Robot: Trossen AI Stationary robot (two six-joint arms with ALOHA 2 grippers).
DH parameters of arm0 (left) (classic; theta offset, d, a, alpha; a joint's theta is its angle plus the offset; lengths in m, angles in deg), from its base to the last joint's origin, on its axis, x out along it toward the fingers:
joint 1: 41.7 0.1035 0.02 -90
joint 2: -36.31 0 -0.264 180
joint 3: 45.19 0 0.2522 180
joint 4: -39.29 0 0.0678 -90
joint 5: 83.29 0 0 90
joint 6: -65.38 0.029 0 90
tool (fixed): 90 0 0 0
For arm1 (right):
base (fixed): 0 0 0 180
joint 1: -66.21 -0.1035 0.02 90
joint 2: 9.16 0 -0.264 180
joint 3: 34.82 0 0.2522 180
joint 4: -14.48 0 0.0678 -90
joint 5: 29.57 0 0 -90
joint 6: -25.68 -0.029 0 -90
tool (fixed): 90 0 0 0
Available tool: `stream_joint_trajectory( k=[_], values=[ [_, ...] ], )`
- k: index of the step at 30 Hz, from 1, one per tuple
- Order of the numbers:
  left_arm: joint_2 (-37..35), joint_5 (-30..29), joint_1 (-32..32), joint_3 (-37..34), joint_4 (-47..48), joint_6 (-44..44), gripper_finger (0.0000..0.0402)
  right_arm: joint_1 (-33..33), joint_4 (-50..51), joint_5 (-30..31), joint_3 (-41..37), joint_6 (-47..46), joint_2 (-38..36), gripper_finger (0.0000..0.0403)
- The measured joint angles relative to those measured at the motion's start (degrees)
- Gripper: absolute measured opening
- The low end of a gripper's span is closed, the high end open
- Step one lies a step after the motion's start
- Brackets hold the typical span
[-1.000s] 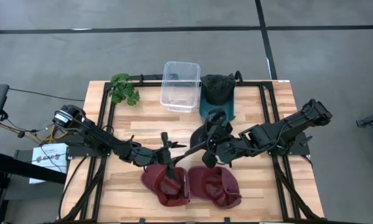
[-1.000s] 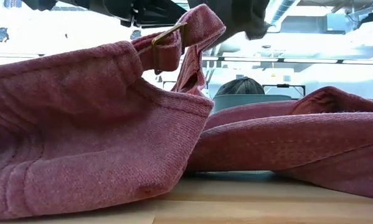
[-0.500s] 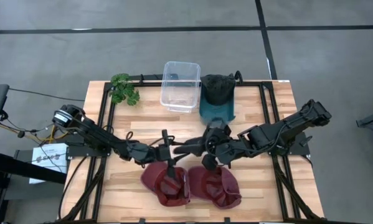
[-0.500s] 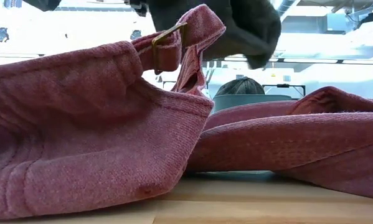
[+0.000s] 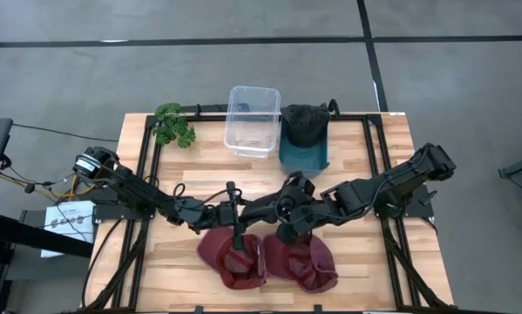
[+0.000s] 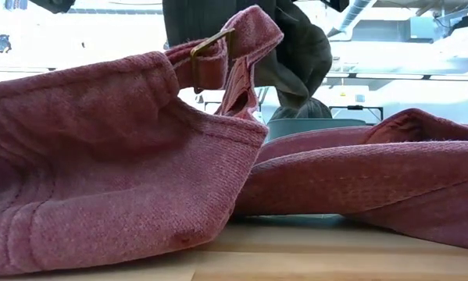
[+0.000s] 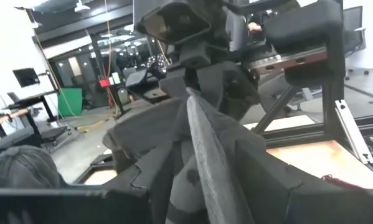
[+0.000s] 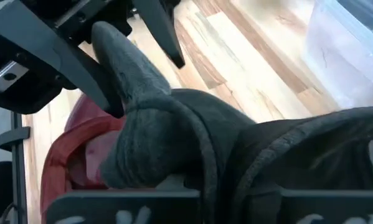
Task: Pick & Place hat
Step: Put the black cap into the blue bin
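High view: even, diffuse overhead light, moderate brightness; soft, short shadows under the arms on the worktop (image 5: 348, 157); no glare; sharp to the edges. Low view: strongly backlit, the room behind blown out to white; near red hat (image 6: 101, 156) lit well enough to show its weave, the dark cloth (image 6: 296, 47) above it a near silhouette. Left wrist view: dim foreground, very close dark parts soft and out of focus, bright ceiling lamps behind. Right wrist view: warm light, close grey cloth (image 8: 174, 124) slightly blurred.

Open lab or workshop hall: grey concrete floor (image 5: 470, 78), ceiling lights (image 7: 81, 7), desks (image 7: 24, 102) beyond.
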Motion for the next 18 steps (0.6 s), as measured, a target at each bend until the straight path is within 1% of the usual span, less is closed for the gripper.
stream_joint_trajectory(
  k=[2, 5, 8, 10, 11, 14, 18],
  values=[
    [0.0, 0.0, 0.0, 0.0, 0.8, -0.5, 0.0148, 0.0, 0.0, 0.3, 0.0, 0.1, -0.5, 0.0],
    [0.0, -0.3, 0.0, 0.0, 2.7, -0.9, 0.0115, -0.3, 0.1, 1.3, 0.0, 0.3, -1.5, 0.0],
    [0.0, -4.5, 0.0, 0.0, 4.8, -5.2, 0.0065, -0.5, 0.0, 1.6, 0.0, 1.4, -2.1, 0.0],
    [0.0, -6.2, 0.0, 0.0, 5.6, -6.4, 0.0028, -0.5, -0.1, 1.5, 0.0, 2.2, -2.3, 0.0],
    [0.0, -6.3, -0.1, 0.0, 5.6, -6.6, 0.0021, -0.5, -0.1, 1.3, 0.0, 2.9, -2.3, 0.0],
    [-1.2, -6.5, -0.9, 0.0, 7.0, -6.7, 0.0023, -0.8, 0.3, 1.3, 0.0, 5.6, -2.3, 0.0007],
    [-6.7, -7.0, -2.8, -0.1, 12.3, -7.7, 0.0022, -0.9, 0.9, 1.3, 0.0, 6.7, -2.4, 0.0032]
  ],
)
